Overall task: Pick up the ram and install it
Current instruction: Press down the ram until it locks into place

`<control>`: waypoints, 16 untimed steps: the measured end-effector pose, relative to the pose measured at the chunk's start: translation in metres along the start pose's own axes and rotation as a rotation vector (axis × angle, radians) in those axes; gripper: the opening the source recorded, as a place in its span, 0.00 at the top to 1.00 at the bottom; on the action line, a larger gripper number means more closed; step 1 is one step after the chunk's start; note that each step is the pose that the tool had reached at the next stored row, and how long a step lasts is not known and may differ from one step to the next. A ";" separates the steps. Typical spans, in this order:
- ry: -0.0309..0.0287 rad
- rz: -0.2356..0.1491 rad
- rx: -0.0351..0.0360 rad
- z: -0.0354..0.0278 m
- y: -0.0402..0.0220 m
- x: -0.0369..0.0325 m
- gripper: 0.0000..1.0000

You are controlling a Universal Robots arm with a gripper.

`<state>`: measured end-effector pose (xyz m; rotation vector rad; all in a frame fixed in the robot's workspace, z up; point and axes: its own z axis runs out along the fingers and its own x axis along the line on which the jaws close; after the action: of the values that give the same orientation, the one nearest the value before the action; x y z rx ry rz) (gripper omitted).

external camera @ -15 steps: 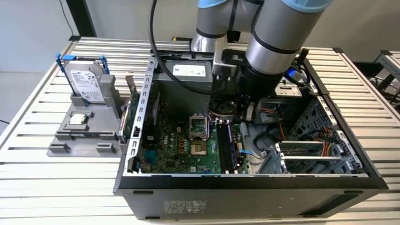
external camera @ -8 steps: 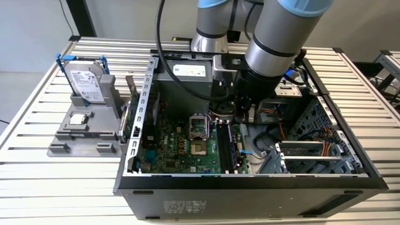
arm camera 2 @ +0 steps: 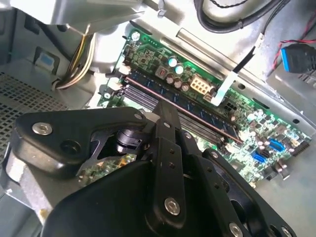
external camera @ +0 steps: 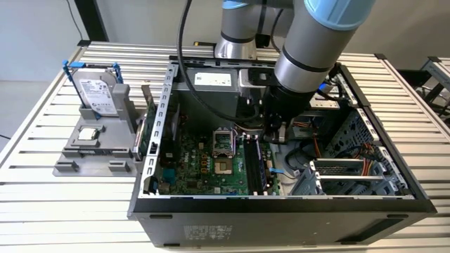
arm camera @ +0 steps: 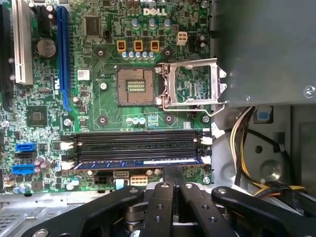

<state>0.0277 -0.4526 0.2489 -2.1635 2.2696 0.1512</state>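
Since the ram (arm camera: pixel 138 162) already lies along one of the memory slots (arm camera: pixel 138 143) on the motherboard (arm camera: pixel 98 108), we judge the task to be nearly or wholly finished: the stick has been picked up and brought into the case (external camera: pixel 281 205), and it sits level in the slot nearest the board's edge, with three bare slots beside it. In the second wrist view the ram (arm camera 2: pixel 187 106) runs straight in its slot, with no tilt that we can make out. Whether both end latches (arm camera: pixel 66 165) have snapped home we cannot tell, so a last press may or may not be wanting.

Our gripper (arm camera: pixel 173 180) hangs just over the ram, near its end toward the power supply. Its two fingers (arm camera: pixel 165 197) stand drawn together with hardly a gap between them, and nothing is held between them. The tips lie right at the stick's upper edge; whether they touch it or stand a hair above we cannot say.

Beyond it lie the open processor socket (arm camera: pixel 134 86) and the power supply (external camera: pixel 211 79). Outside the case, on the table (external camera: pixel 42 211), a hard drive (external camera: pixel 95 95) stands in a grey holder (external camera: pixel 91 153).
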 end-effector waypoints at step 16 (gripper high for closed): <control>0.0016 0.004 -0.0098 0.0216 -0.0057 0.0395 1.00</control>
<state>0.0301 -0.4907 0.2243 -2.1644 2.2793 0.1610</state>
